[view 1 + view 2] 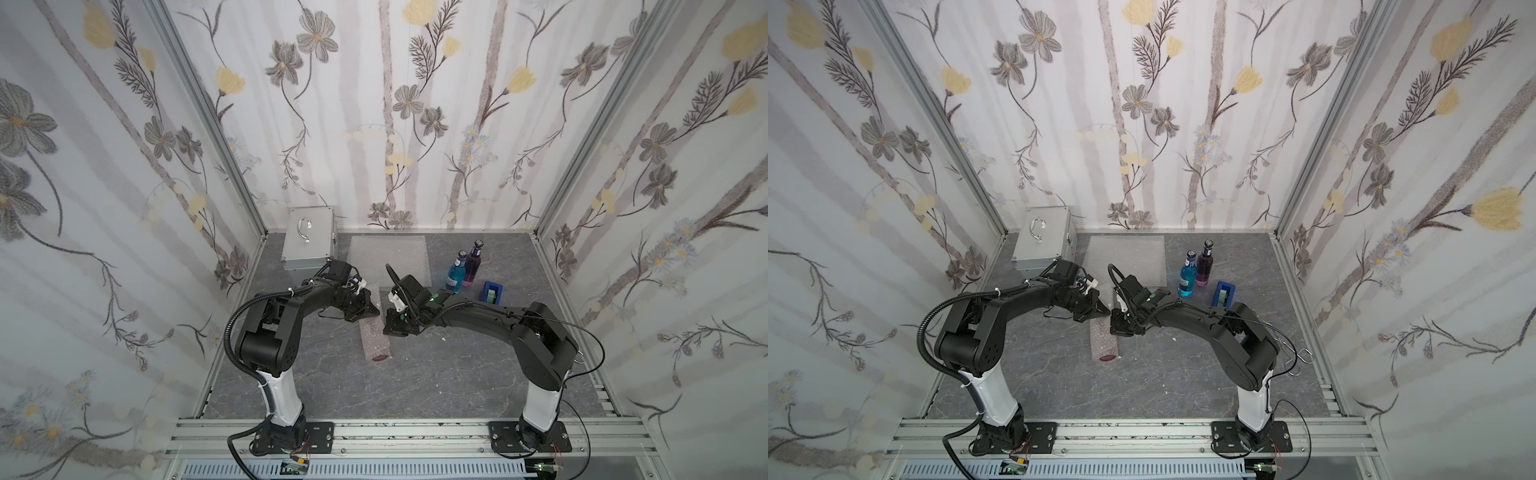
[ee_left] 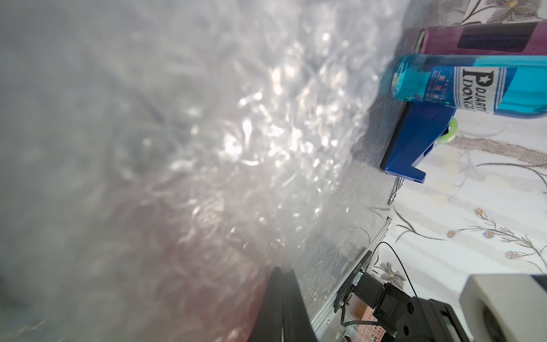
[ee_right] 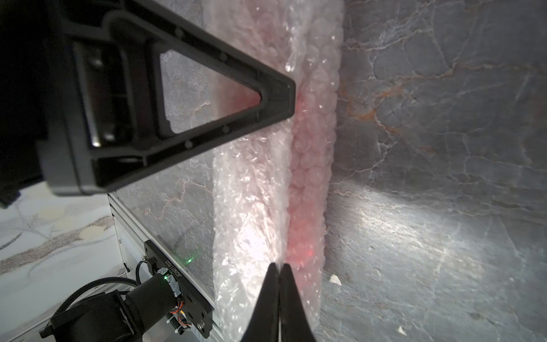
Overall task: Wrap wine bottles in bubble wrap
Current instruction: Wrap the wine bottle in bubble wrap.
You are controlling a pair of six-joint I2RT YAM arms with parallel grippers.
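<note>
A red wine bottle lies rolled in bubble wrap (image 1: 376, 338) (image 1: 1104, 343) at the table's middle; its red base shows at the near end. My left gripper (image 1: 372, 309) (image 2: 281, 275) is shut, and its tip presses on the top of the roll (image 3: 310, 183) near the far end. My right gripper (image 1: 388, 328) (image 3: 279, 266) is shut on the loose edge of the bubble wrap along the roll's seam. The blue bottle (image 1: 455, 274) (image 2: 473, 86) and the purple bottle (image 1: 471, 264) (image 2: 473, 37) stand upright at the back right. A flat bubble wrap sheet (image 1: 390, 257) lies behind the arms.
A silver metal case (image 1: 307, 245) sits at the back left corner. A blue tape dispenser (image 1: 492, 292) (image 2: 414, 139) stands just right of the bottles. Flowered walls close in three sides, and an aluminium rail (image 1: 415, 432) runs along the front.
</note>
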